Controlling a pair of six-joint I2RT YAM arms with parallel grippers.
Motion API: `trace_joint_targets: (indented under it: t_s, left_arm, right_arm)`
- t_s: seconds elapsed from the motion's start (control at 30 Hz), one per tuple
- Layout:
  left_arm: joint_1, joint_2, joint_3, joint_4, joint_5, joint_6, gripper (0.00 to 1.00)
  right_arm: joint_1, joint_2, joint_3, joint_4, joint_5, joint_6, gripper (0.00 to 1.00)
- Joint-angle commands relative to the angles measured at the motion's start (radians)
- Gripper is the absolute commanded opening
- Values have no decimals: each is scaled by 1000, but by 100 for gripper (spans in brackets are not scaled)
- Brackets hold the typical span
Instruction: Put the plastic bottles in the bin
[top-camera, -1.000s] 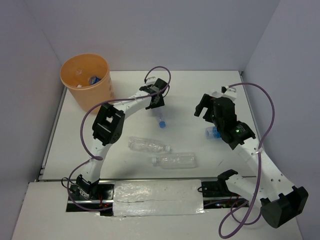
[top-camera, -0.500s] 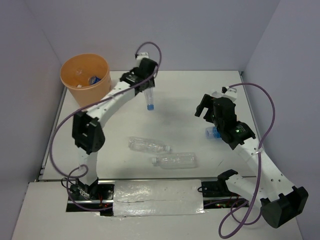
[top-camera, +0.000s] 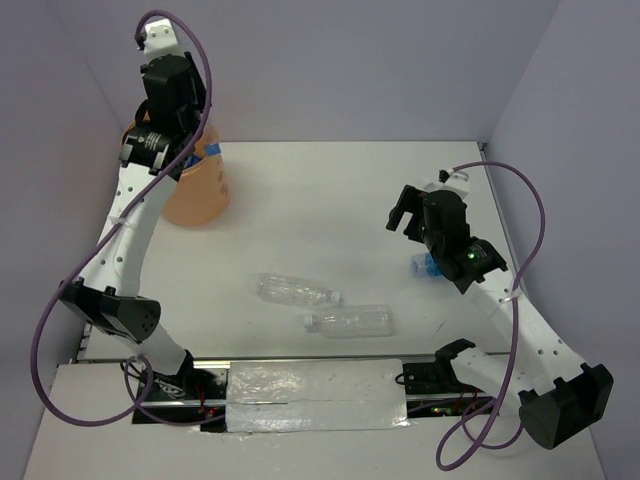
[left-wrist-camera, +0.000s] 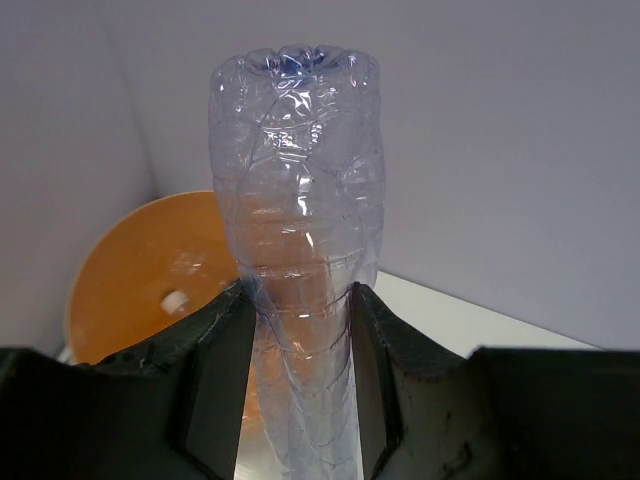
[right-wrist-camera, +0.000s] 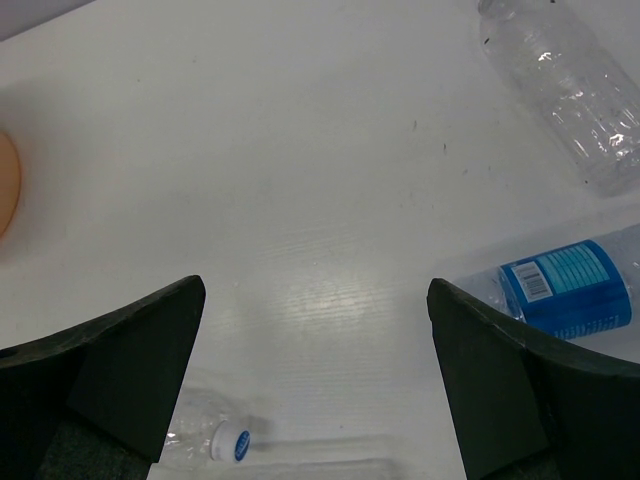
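The left gripper (left-wrist-camera: 300, 335) is clamped on a clear, crinkled plastic bottle (left-wrist-camera: 295, 180), both jaws pressed into its sides. It hangs high above the round orange plastic bin (top-camera: 200, 195) at the table's far-left corner. In the left wrist view the bin's mouth (left-wrist-camera: 130, 270) shows below and a little to the left of the bottle. To do the drop well, I would centre the bottle over the opening and lower it before opening the jaws, since so light a bottle could glance off the rim.

The right gripper (right-wrist-camera: 315, 310) hovers with its jaws wide apart and empty above the white table (right-wrist-camera: 330, 150). A blue-labelled plastic bottle (right-wrist-camera: 565, 290) lies just beside it. Two more clear bottles (top-camera: 297, 291) (top-camera: 350, 321) lie mid-table.

The blue label carries a barcode, but no words on it are legible.
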Motion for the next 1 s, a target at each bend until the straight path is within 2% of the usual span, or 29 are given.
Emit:
trace_joint_targets:
  t_s: [0.0,0.37,0.57,0.6,0.67,0.7,0.77,0.83,0.93,0.97]
  left_arm:
    - [83,-9,-39,44,-78,63,0]
    - [257,64,-126,158,-84,22,0]
    - [324,110,-226,328,-72,-3,1]
    - [329,124,-226,341,-61,-12,6]
    - [331,152,-186,286,-46,-15,64]
    - [331,159,-165,252,-34,-24,99]
    - [323,143,-126,197,0,-36,99]
    - [306,92,-170,187,31,-36,99]
    - [193,-41,-264,161,12,-29,99]
    - [112,-89,-280,134,-4,-45,99]
  right_arm:
    - [8,6,58,36,-5,-14,100]
    - [8,47,69,51,-35,-8,100]
    - [10,69,80,48,-44,-11,100]
    - [8,72,83,48,-44,-11,100]
    - [8,72,80,51,-44,-8,100]
    - [8,69,78,53,-44,-7,100]
    - [8,66,72,58,-49,-4,100]
    - [8,66,71,58,-54,-4,100]
    - [7,61,71,59,-60,-2,100]
    - [8,58,66,64,-61,1,100]
